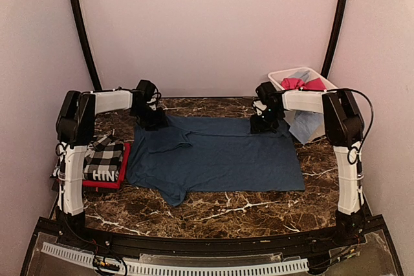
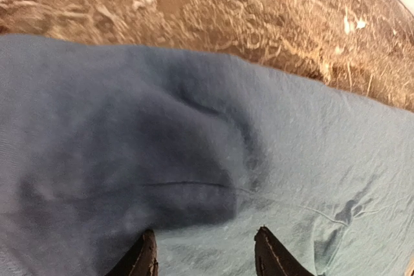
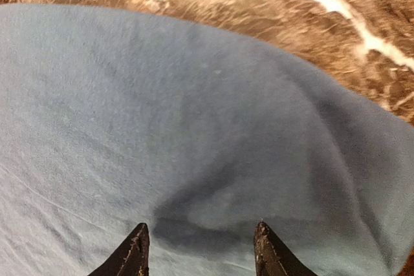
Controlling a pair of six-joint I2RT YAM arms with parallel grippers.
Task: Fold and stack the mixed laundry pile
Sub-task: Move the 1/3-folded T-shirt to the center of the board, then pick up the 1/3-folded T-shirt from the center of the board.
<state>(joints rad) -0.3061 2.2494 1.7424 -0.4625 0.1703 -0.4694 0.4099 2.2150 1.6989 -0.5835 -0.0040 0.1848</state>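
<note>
Item: navy blue tee (image 1: 220, 156), flat mid-surface (image 1: 226, 208). Left pincer (image 2: 206, 250), right pincer (image 3: 202, 247): at far hem, jaws spread, pinching nothing. Advice: nip both far corners evenly, fold nearward together.

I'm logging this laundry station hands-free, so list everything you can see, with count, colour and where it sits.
tee: one, navy blue, spread across the middle of the table
checked garment: one, black and white with white lettering, folded at the left edge, on top of the red garment
red garment: one, red, under the checked one, edges showing
tub: one, white, far right corner
pink piece: one, pink-red, inside the tub
light blue piece: at least one, light blue, hanging over the tub's near side
table: one, brown marble, white veins
arms: two, white and black, one on each side
left hand: black, fingers apart, tee's far left edge
right hand: black, fingers apart, tee's far right edge
</note>
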